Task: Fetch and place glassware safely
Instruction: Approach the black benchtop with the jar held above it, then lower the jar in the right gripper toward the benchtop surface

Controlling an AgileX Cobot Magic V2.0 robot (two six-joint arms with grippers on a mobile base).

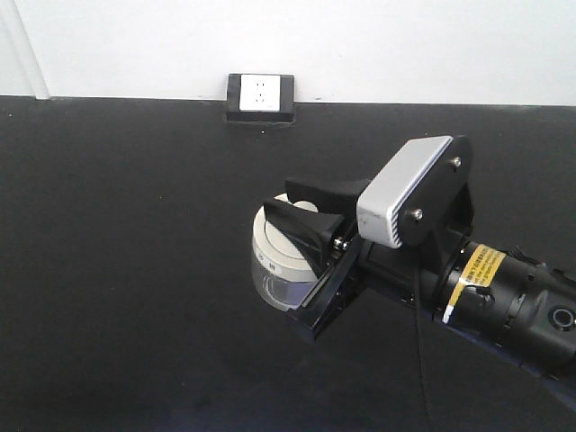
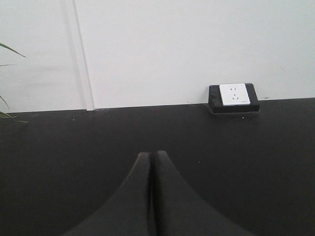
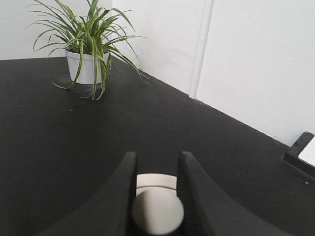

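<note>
The glassware (image 1: 273, 263), a squat clear jar with a cream-white lid, is at the middle of the black table (image 1: 126, 270). My right gripper (image 1: 286, 200) reaches over it from the right, one finger on each side of the lid's knob. In the right wrist view the round knob (image 3: 157, 212) fills the gap between the two black fingers (image 3: 123, 196), and the lid rim (image 3: 156, 181) shows beyond it. That gripper (image 3: 157, 156) is shut on the knob. Whether the jar rests on the table or hangs just above it I cannot tell. My left gripper (image 2: 151, 153) is shut and holds nothing.
A white power socket in a black frame (image 1: 260, 94) sits at the table's far edge against the white wall; it also shows in the left wrist view, socket (image 2: 234, 96). A potted spider plant (image 3: 88, 54) stands in the table's far corner.
</note>
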